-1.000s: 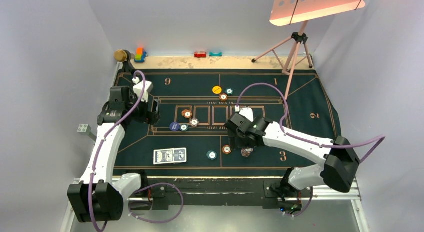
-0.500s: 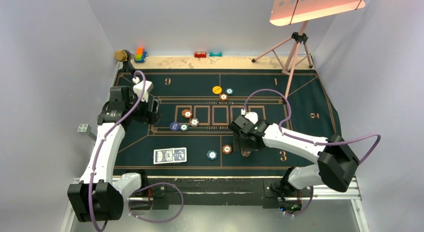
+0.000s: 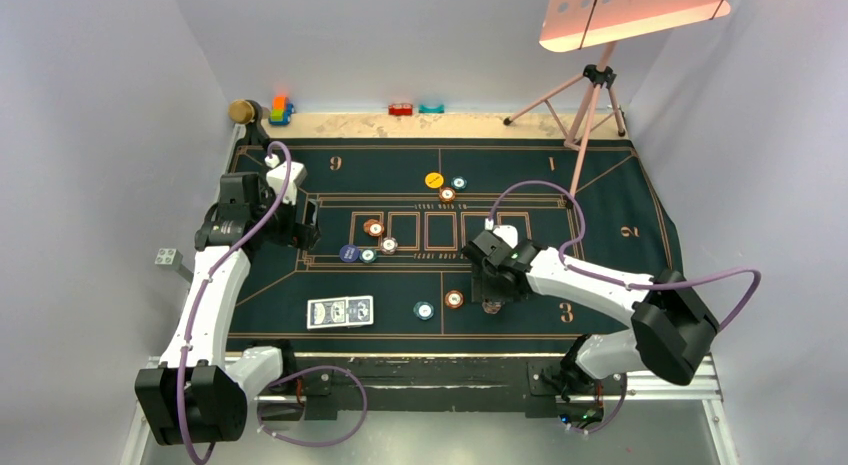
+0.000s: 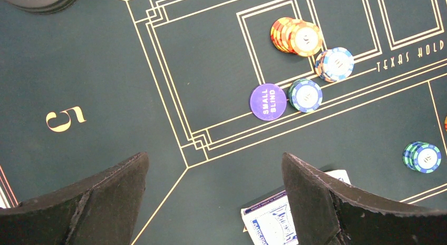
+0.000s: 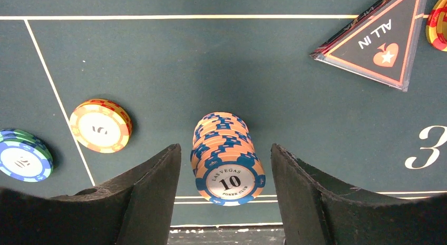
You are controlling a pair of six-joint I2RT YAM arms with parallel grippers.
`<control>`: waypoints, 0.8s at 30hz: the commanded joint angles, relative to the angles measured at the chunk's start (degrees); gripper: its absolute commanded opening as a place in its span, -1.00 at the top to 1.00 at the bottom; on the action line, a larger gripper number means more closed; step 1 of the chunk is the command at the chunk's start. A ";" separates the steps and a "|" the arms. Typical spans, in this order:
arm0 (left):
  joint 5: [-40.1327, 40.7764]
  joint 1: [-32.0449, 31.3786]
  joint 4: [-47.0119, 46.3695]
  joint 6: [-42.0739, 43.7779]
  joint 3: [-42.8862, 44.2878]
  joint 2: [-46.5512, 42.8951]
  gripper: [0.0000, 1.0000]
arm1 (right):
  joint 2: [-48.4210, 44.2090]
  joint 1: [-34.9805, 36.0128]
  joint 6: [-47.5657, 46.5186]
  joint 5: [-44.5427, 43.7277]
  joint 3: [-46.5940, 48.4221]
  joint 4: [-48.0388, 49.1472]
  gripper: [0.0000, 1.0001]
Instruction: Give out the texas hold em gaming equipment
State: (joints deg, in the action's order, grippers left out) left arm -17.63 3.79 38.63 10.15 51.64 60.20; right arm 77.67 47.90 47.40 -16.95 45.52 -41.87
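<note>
— Poker chips (image 5: 226, 160) under the right gripper (image 5: 225, 150): what are they like?

— One tall stack of salmon-orange discs with blue edge blocks, leaning a little. The top face is pale grey and reads "LAS VEGAS 10 POKER CLUB". It stands on the dark green felt mat (image 5: 263, 71), near the front edge and beside the gold "3".

— And the jaws?

— The fingers are matte black with rough edges. They flank the stack without touching it, and a sliver of felt shows on each side, so nothing is gripped. The left gripper (image 4: 215, 158) gapes wide over bare felt and holds nothing.

— What else lies around?

— Left of the tall stack sit a low cream-and-orange stack (image 5: 100, 125) and a blue-green stack (image 5: 23, 155) at the frame's edge. Further back is a glossy triangular "ALL IN" marker (image 5: 377, 42), dark-faced with a red border and a spade.

The left wrist view shows a flat purple "SMALL BLIND" disc (image 4: 268, 101) just beside another blue-green stack (image 4: 304, 95). A slumped orange stack (image 4: 296, 37) sits inside a gold-outlined box, with a pale blue-and-white stack (image 4: 334, 63) next to it.

— Anything hard to see?

— The blue-backed cards (image 4: 274, 221) are partly hidden behind a finger and cut off by the frame. The marker's top corner is cropped. From above, the yellow button (image 3: 434, 180) lies at the far side, and its lettering is too small to read.
</note>
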 commanded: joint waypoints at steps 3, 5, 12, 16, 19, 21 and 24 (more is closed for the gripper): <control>-0.59 0.57 -1.27 1.08 -0.28 -0.06 -0.99 | -0.40 -0.33 0.06 0.36 -0.96 1.55 -0.24; -0.57 0.54 -1.30 1.01 -0.28 -0.11 -0.99 | -0.37 -0.35 0.03 0.35 -0.94 1.44 -0.15; -0.50 0.54 -1.22 0.92 -0.28 -0.26 -0.99 | -1.34 -0.79 -0.09 0.04 -0.82 0.69 0.11; -0.52 0.55 -1.19 1.04 -0.30 -0.14 -0.99 | -2.39 -1.13 -0.22 0.00 -0.04 -0.23 0.31; -0.54 0.53 -1.23 1.03 -0.30 -0.26 -0.99 | -2.69 -1.59 -0.46 -0.10 0.35 -0.71 0.36; -0.47 0.56 -1.21 1.04 -0.30 -0.30 -0.99 | -2.90 -2.16 -0.73 0.25 0.40 -0.52 0.43; -0.48 0.59 -1.21 1.08 -0.37 -0.38 -0.99 | -3.86 -2.95 -1.33 0.82 1.21 -0.69 0.59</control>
State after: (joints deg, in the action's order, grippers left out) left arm -17.63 3.79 38.63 10.15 51.64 60.20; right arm 76.47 46.02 47.07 -16.51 44.75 -41.80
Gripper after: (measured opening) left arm 0.995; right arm 0.464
